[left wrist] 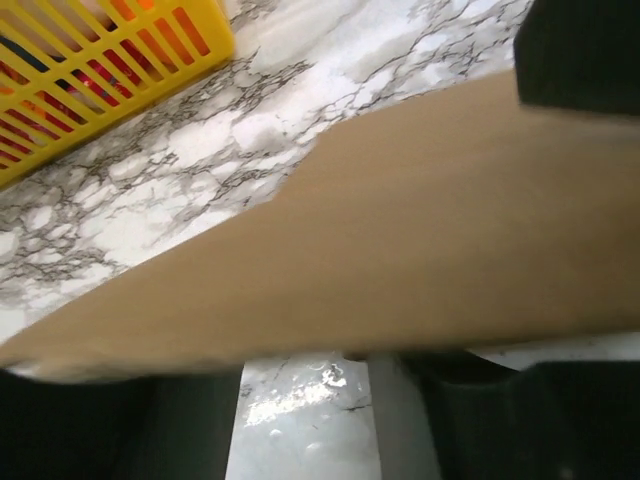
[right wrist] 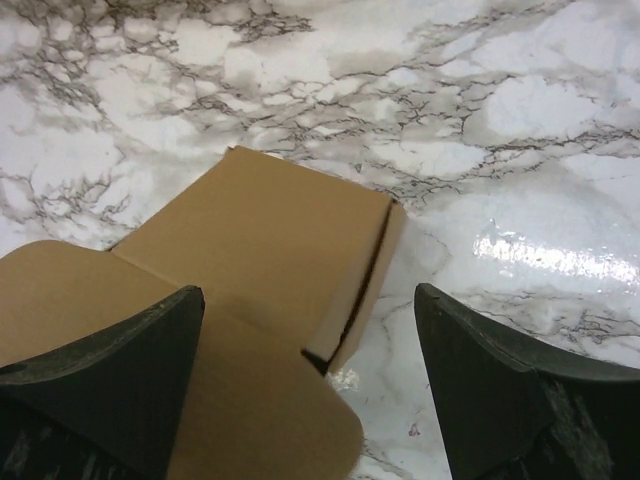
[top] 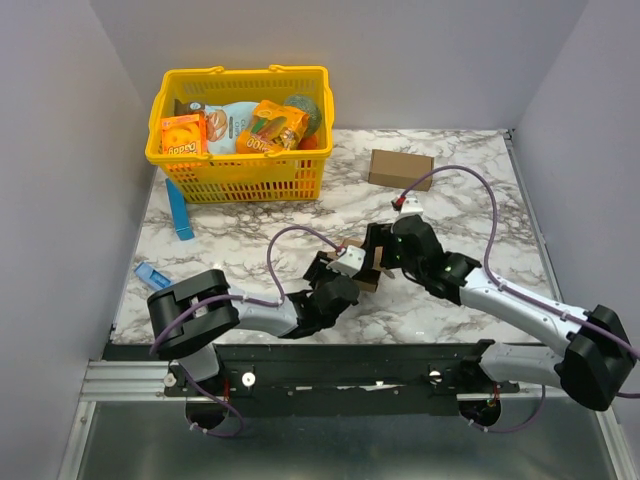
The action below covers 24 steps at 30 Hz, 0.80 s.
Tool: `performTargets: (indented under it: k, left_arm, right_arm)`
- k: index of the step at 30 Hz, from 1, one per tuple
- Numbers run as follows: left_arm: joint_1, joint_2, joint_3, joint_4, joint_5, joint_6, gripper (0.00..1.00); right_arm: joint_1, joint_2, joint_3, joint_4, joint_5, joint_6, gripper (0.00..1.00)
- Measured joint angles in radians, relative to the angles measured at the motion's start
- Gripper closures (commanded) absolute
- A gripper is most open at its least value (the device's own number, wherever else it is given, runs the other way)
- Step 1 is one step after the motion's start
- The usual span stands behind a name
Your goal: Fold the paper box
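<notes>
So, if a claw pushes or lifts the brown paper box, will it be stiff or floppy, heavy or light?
Probably light: the paper box is thin cardboard and looks hollow at its open seam. Its loose rounded flap would likely bend rather than carry any load. On the glossy marble table it may slide when pushed, not tip.

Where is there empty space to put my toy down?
Bare marble lies between the yellow basket and the brown carton, and right of the blue strip. The front middle is crowded: the left end effector and right end effector meet at the paper box.
</notes>
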Motion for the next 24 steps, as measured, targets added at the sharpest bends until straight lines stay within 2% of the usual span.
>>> performTargets:
  k: [7,20,24]
  left_arm:
    - [-0.001,-0.074,-0.014,-0.063,0.054,0.021,0.03]
    - [-0.001,-0.301,-0.106,-0.191,0.24,0.011,0.01]
    - [-0.001,-0.4,-0.137,-0.263,0.342,-0.013,0.01]
  right_arm:
    - [-0.003,0.08,-0.023,0.038,0.006,0.001,0.07]
    - [-0.003,0.13,-0.058,0.111,0.02,0.006,0.08]
    - [-0.003,0.131,-0.097,0.156,0.029,0.015,0.1]
